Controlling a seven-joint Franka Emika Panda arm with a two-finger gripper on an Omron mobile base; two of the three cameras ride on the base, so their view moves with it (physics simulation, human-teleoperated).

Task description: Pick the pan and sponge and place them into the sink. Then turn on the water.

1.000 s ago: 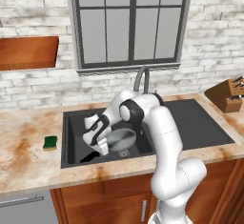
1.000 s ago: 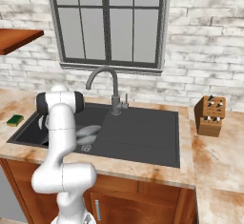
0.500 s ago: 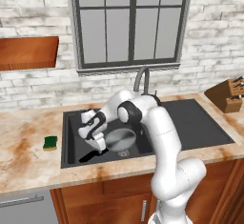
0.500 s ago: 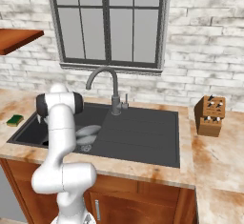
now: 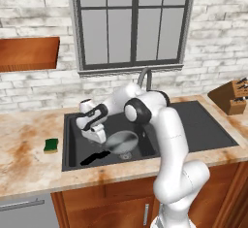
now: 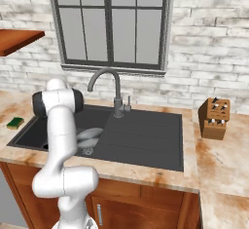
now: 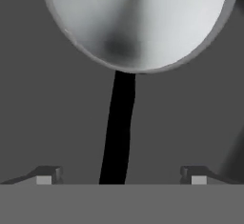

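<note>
The shiny grey pan [image 5: 121, 139] lies in the basin of the black sink [image 5: 203, 125], its black handle [image 5: 94, 158] pointing toward the front left corner. My gripper [image 5: 97, 136] hangs open just above that handle, touching nothing. In the hand view the pan [image 7: 143, 18] sits at the top and its handle [image 7: 119, 127] runs down between my spread fingertips [image 7: 45, 176], with my gripper [image 7: 121, 175] well clear of it. The green and yellow sponge [image 5: 51, 145] rests on the counter left of the sink, seen from the other side as the sponge [image 6: 15, 123].
A curved metal faucet [image 6: 104, 74] stands behind the sink [image 6: 146, 135], with a small lever beside it. A wooden knife block [image 5: 231, 96] sits on the counter at the far right. Wooden shelves hang on the brick wall at the upper left.
My open gripper has lifted up and slightly left, away from the pan handle. The pan stays where it lies in the basin.
</note>
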